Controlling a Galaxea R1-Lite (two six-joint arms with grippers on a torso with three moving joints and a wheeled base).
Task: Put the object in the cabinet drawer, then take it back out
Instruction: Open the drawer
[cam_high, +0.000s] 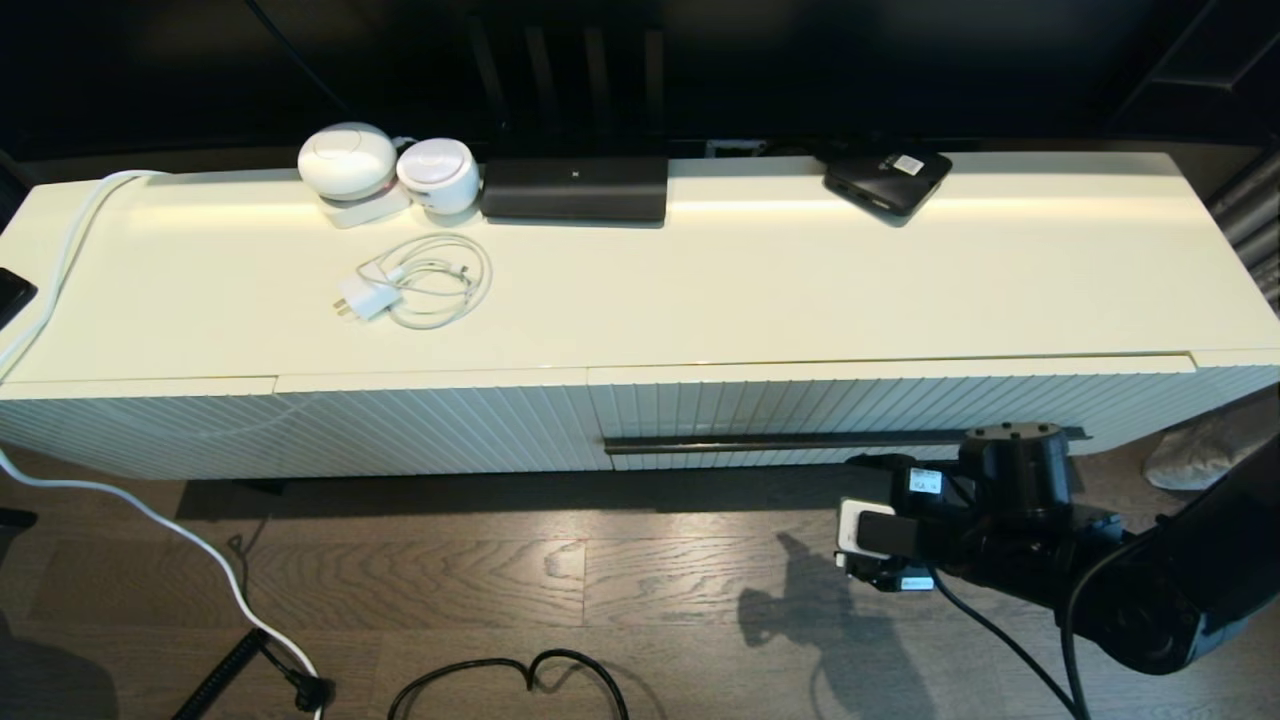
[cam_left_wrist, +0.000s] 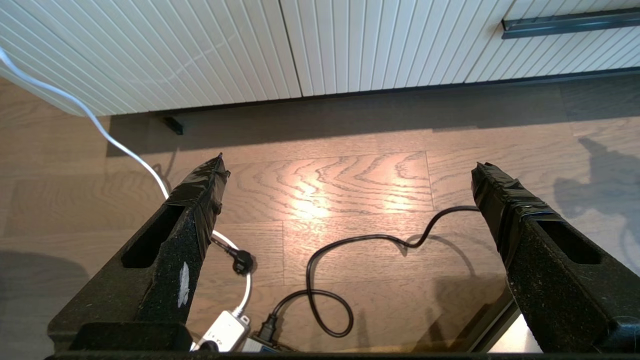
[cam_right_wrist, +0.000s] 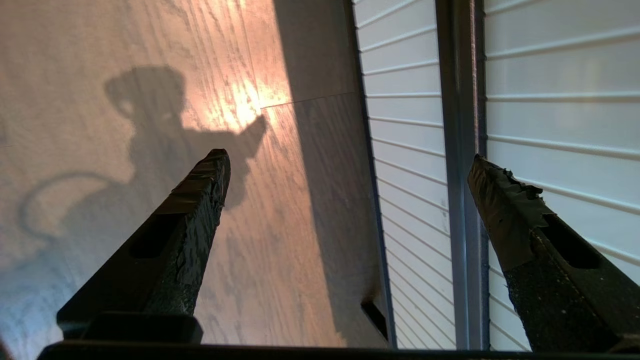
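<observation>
Two spread fingers of the right gripper (cam_right_wrist: 350, 160), grasping nothing, flank the bar handle (cam_high: 800, 441) of the shut cabinet drawer (cam_high: 900, 405) at 5 o'clock; centre, clench, pull straight; left gripper (cam_left_wrist: 350, 170) gapes idle; umbrella unseen.

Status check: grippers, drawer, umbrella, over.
Right gripper open, beside drawer handle, gripping nothing. Left gripper open over floor. Drawer shut. Umbrella not in view.

I see warm glare on the wood floor (cam_left_wrist: 310, 200) – sharp arm shadow (cam_right_wrist: 150, 125) beside it; cabinet top (cam_high: 700, 290) bright, the wall behind nearly black.
</observation>
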